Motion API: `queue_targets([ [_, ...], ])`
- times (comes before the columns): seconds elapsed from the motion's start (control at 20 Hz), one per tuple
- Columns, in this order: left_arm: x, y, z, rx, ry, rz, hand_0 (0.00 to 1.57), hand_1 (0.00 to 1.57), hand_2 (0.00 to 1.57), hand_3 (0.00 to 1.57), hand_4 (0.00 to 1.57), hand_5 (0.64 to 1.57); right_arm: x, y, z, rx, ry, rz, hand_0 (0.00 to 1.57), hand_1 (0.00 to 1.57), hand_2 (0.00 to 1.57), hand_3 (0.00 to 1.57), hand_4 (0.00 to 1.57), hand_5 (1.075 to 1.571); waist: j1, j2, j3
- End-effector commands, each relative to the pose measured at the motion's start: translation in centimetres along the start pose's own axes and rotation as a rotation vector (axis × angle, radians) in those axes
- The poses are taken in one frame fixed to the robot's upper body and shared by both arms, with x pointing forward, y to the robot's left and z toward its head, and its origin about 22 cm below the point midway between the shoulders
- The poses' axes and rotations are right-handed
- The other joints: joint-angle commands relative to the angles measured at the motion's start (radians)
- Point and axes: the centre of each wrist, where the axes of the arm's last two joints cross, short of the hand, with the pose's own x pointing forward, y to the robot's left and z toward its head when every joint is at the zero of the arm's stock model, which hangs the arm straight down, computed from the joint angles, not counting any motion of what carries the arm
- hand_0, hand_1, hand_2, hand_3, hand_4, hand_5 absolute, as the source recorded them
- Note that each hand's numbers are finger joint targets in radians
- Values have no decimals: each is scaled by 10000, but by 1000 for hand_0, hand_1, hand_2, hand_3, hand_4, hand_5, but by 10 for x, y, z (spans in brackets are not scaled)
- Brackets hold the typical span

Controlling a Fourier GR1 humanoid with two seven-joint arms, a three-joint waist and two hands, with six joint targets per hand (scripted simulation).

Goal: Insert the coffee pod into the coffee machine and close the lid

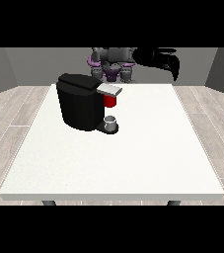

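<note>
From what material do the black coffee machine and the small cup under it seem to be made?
The boxy black coffee machine looks like matte plastic: dark and even, with only a weak sheen on top. The small grey cup could be metal or glazed ceramic; its pale, smooth surface leaves this open.

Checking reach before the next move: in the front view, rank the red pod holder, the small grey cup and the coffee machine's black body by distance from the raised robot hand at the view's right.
From the robot hand:
1. Red pod holder, under the grey lid.
2. Small grey cup, lower, on the machine's base.
3. Black body, farthest left.
</note>
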Motion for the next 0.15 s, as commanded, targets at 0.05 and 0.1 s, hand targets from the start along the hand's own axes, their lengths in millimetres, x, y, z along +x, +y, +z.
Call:
queue_targets([
  [0.05, -35, 17, 37, 978, 1088, 429, 0, 0, 0, 0, 266, 1571, -20, 63, 29, 1427, -222, -1055, 0, 0, 0, 0, 263, 1571, -1188, -982, -3],
  [0.1, -38, 2, 40, 966, 1016, 413, 0, 0, 0, 0, 266, 1571, -30, 60, 29, 1180, -258, -1123, 0, 0, 0, 0, 259, 1571, -1250, -940, -1],
])
